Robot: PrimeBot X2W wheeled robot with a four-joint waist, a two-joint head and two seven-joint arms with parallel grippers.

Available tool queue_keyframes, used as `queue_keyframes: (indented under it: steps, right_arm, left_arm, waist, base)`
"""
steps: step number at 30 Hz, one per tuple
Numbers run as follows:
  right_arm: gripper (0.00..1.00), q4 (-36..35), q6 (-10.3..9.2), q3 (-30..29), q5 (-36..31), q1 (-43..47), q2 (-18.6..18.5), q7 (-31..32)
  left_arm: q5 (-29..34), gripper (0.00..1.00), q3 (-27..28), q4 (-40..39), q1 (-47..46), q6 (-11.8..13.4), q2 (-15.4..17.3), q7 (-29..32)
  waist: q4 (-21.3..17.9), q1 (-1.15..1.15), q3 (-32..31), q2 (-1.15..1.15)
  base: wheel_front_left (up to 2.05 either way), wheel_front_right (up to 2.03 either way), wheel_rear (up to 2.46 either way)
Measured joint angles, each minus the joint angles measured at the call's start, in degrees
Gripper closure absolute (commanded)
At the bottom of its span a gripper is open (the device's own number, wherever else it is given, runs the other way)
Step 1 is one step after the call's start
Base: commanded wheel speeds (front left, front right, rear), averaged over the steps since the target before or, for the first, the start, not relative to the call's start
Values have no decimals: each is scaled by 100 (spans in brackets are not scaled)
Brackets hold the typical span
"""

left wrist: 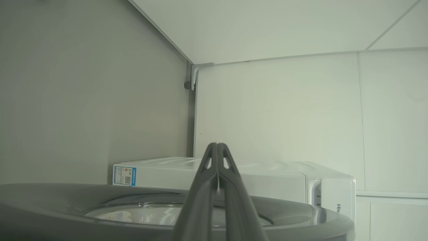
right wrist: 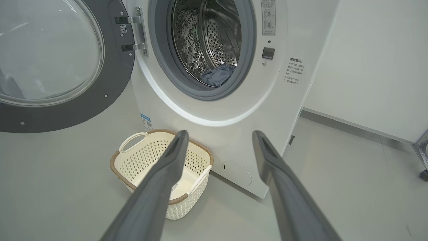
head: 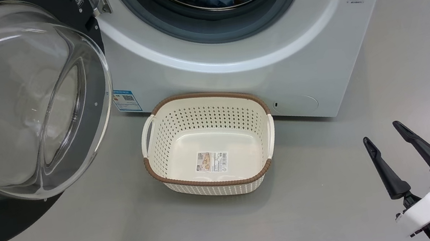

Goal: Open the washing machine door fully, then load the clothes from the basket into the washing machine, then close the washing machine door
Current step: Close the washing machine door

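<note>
The left pincer (left wrist: 217, 147), two long dark fingers pressed together tip to tip, rises from the bottom edge. Under it lies the large round washing machine door (left wrist: 50, 204), its wide glossy dark rim spanning the bottom of the view around a clear glass bowl (left wrist: 140, 212). Just beyond stands the big white washing machine (left wrist: 267, 180), with a blue label sticker (left wrist: 124, 175) at its left end (the dark lettering at its right end is cut off). A plain grey surface (left wrist: 83, 100) meets pale white panels (left wrist: 284, 117) behind.

Smooth grey floor (head: 340, 204), plain white wall (right wrist: 367, 67), grey skirting (right wrist: 351, 124)
</note>
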Motion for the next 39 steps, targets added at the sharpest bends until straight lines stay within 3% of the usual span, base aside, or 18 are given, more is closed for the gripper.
queue_keyframes:
  steps: [14, 39]
  right_arm:
    - [0, 4, 0, -29, 0, -25, 4, 0]
    - [0, 60, 0, -130, 1, -28, 144, 0]
  left_arm:
    - [-291, 100, -261, 158, -63, 0, 85, 932]
    - [-393, 100, -954, 46, 182, 25, -77, 2597]
  waist:
    - [38, 0, 19, 0]
    - [187, 0, -302, 0]
  base:
    - [0, 0, 0]
    - [0, 0, 0]
